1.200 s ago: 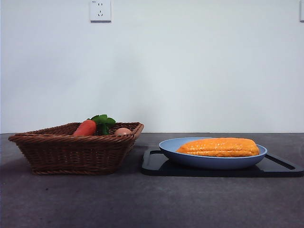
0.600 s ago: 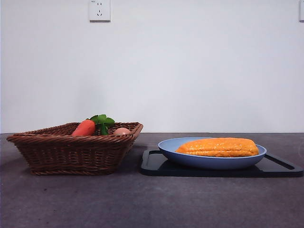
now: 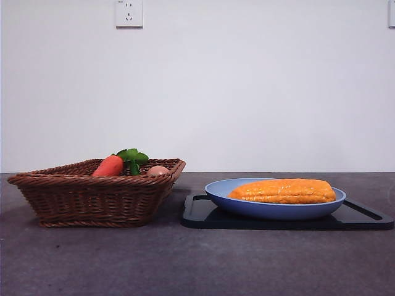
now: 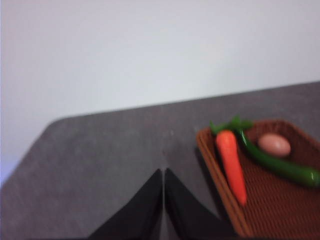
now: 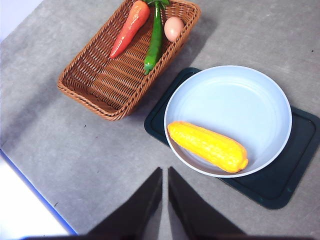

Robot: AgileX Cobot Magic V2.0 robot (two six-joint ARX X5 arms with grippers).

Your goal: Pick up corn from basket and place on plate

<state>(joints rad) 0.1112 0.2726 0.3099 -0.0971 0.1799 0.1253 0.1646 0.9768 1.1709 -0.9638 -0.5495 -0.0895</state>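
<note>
The orange-yellow corn (image 3: 284,191) (image 5: 207,146) lies flat in the light-blue plate (image 3: 217,193) (image 5: 235,95), along one side of it. The brown wicker basket (image 3: 92,200) (image 5: 100,80) (image 4: 227,200) stands left of the plate in the front view. My right gripper (image 5: 165,172) is shut and empty, high above the table, short of the plate. My left gripper (image 4: 163,174) is shut too, over bare table beside the basket. Neither arm shows in the front view.
The basket holds a red-orange carrot (image 3: 110,166) (image 5: 129,27) (image 4: 232,162), a green pepper (image 5: 154,42) (image 4: 280,167) and a pinkish egg-like ball (image 3: 158,170) (image 5: 173,28) (image 4: 274,145). A black tray (image 3: 197,213) (image 5: 280,187) lies under the plate. The table's edge (image 5: 30,192) runs near the right gripper.
Basket, plate and corn appear to shift slightly left in the front view. My left gripper has moved down and sideways, still shut.
</note>
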